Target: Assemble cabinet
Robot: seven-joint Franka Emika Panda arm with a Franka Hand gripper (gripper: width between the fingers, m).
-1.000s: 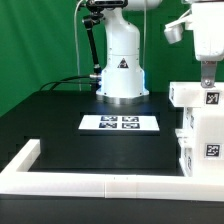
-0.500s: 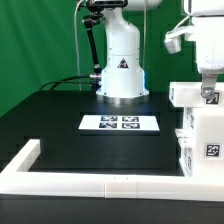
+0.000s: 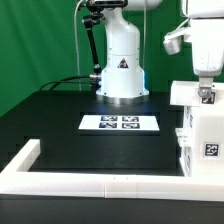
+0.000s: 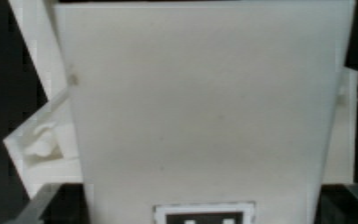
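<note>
One white, boxy plastic cabinet (image 3: 203, 135) stands at the exterior view's right on the black table (image 3: 60, 125). My fingers (image 3: 206, 97) rest at its top; their grip is unclear.

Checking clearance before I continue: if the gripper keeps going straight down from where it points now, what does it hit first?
Most likely the cabinet: the gripper hangs just over its top, and the wrist view is filled by white panel.

White cabinet (image 4: 202, 100) panel fills most of frame, b/w marker (image 4: 202, 215) at one edge — dark bkgd beside it
</note>
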